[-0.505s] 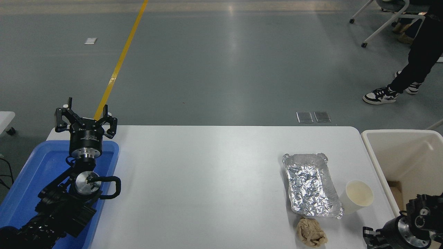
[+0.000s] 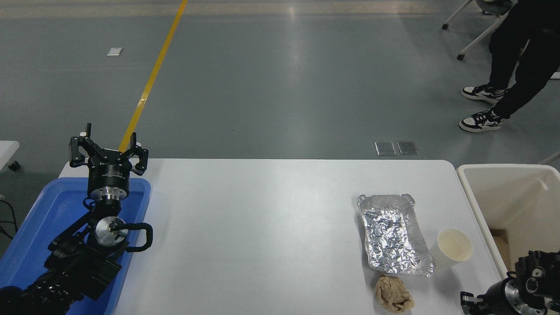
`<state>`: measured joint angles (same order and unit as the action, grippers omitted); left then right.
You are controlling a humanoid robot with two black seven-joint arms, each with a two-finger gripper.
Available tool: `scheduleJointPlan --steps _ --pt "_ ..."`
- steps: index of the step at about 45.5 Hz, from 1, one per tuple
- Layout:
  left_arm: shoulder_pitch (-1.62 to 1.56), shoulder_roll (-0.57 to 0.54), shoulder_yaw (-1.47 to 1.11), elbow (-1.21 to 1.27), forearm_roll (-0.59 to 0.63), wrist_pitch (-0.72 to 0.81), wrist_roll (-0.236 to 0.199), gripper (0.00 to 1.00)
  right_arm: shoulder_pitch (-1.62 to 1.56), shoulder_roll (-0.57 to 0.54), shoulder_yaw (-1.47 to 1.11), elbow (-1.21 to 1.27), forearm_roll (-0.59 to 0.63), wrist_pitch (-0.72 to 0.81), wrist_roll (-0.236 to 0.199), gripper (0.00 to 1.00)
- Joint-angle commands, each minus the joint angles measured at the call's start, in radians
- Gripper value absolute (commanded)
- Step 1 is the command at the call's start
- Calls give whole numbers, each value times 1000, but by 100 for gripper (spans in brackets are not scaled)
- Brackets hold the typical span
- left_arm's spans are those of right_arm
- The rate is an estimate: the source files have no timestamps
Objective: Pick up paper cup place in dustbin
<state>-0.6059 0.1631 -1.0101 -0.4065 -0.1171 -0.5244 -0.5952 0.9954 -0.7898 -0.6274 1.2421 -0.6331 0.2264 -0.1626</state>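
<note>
Peeking in at the lower right corner, the right gripper (image 2: 470,302) is sitting low near the table (image 2: 262,218) edge — whether its fingers are spread I cannot tell, since most of it is cut off. It is standing near the paper cup (image 2: 453,248), likely staging a reach. One cup is standing upright, touching the one foil tray (image 2: 393,234), with one brown paper wad (image 2: 393,294) just in front. The dustbin (image 2: 477,197) is waiting beside the table's right edge — a short carry. The left gripper (image 2: 108,151) is parked, fingers spread, over the blue tray (image 2: 39,218).
</note>
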Motion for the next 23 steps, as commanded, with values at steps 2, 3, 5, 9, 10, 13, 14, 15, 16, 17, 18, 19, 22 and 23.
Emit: scheduleJointPlan --steps 2,3,5,9,10,13,14,15,16,17,18,19,22,23 --pt "-2 4 7 0 -1 0 -2 99 18 -55 0 16 4 10 -3 100" --pt "0 3 7 0 -1 0 0 99 26 -68 1 17 4 10 -3 100" --pt "-2 4 8 0 -1 0 0 99 49 -92 2 28 6 14 -9 100" --pt "0 4 8 0 -1 0 0 99 121 -167 0 85 6 59 -32 100" --pt "-2 4 8 0 -1 0 0 99 141 -190 0 101 6 73 -37 100" --pt "-2 4 8 0 -1 0 0 99 207 -262 0 152 6 115 -49 100" --pt "-2 4 8 0 -1 0 0 99 228 -284 -2 169 6 132 -51 100" --pt "-2 4 8 0 -1 -2 0 99 253 -305 -2 186 6 149 -55 100" --pt "-2 4 8 0 -1 0 0 99 278 -322 -2 198 6 165 -60 100" --pt "-2 4 8 0 -1 0 0 99 305 -341 -2 210 6 180 -64 100" --pt "-2 4 8 0 -1 0 0 99 330 -351 -2 218 7 191 -69 100" --pt "-2 3 8 0 -1 0 0 99 356 -361 -3 223 10 200 -75 100" --pt "-2 4 8 0 1 -2 0 99 436 -365 -23 226 39 214 -98 100" --pt "-2 4 8 0 1 -2 0 99 455 -365 -31 226 52 215 -106 100"
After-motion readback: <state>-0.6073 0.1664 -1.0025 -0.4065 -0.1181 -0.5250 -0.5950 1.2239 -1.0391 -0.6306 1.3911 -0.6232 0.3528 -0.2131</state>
